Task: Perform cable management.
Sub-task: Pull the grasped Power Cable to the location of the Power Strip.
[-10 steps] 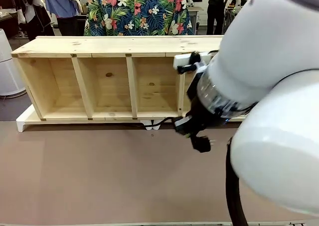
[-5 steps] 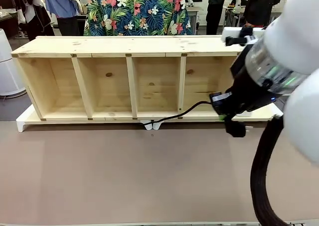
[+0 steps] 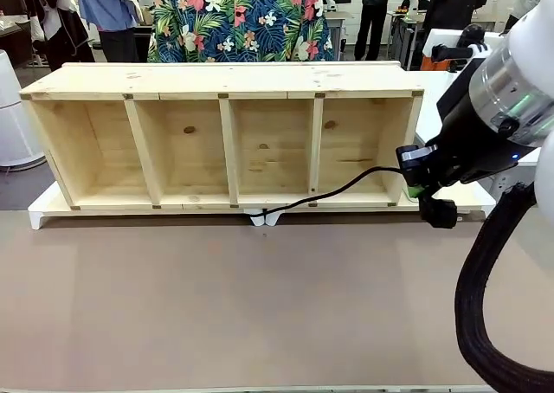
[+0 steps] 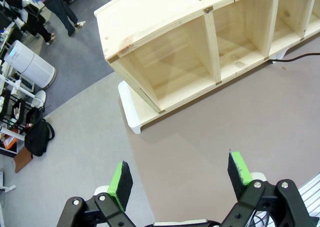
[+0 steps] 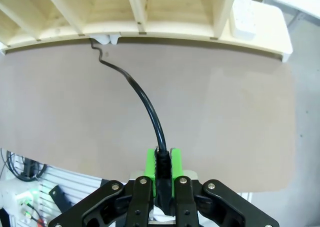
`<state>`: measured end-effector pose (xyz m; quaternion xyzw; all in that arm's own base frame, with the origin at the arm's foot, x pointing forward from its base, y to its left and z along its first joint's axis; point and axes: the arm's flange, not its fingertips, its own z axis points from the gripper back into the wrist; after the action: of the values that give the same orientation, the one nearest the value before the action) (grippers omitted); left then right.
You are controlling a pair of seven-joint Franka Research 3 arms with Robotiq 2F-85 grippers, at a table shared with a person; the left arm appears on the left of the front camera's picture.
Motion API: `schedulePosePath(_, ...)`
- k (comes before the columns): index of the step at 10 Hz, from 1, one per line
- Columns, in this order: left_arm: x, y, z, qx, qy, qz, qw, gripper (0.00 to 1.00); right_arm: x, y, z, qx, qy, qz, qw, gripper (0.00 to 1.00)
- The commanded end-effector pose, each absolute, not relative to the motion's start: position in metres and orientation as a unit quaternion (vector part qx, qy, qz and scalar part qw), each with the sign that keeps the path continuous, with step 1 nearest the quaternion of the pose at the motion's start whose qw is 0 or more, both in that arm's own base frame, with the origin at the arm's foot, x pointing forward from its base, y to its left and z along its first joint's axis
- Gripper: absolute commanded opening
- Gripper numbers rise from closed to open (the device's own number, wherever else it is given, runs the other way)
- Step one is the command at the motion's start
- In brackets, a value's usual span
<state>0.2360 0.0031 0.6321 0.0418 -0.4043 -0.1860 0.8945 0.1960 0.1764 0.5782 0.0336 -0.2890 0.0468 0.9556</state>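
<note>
1. The cable (image 3: 346, 182) is a thin black line in the middle right of the front view; it starts at the small white feet (image 3: 266, 218) under the bottom edge of the wooden shelf (image 3: 225, 81); from there it climbs in a soft bend to the right.
2. Its right end is in our right gripper (image 3: 417, 185), at the right of the frame; the gripper is in front of the last box of the shelf, above the brown table (image 3: 216, 306).
3. In the right wrist view we see the right gripper (image 5: 161, 159) at the bottom middle; its two green pads are pressed close, pinching the cable (image 5: 141, 94) between them; the cable runs up and to the left, to the white feet (image 5: 105, 38) in the upper left.
4. Our left gripper (image 4: 180, 174) is at the bottom of the left wrist view; its green pads are spread wide apart, over the brown table (image 4: 200, 127).
5. In that view the wooden shelf (image 4: 165, 12) is across the top; a little bit of the cable (image 4: 292, 59) peeks in at the right edge, just beside the shelf.
6. The shelf has four open boxes in a row; it rests on a white board (image 3: 39, 211); a person in a flowery shirt (image 3: 242, 16) stands behind it, at the top middle.
</note>
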Motion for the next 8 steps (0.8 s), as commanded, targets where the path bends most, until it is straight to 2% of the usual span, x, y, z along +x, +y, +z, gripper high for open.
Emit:
schedulePosePath(1,0.239,0.002,0.633,0.04,-0.409,-0.178,0.894,1.0,0.186,0.116,0.466,0.063,-0.305,0.058,0.948,0.15)
schedulePosePath(8,0.239,0.002,0.633,0.04,-0.409,-0.178,0.894,1.0,0.236,0.082,0.483,0.065,-0.294,0.006,0.953,0.15)
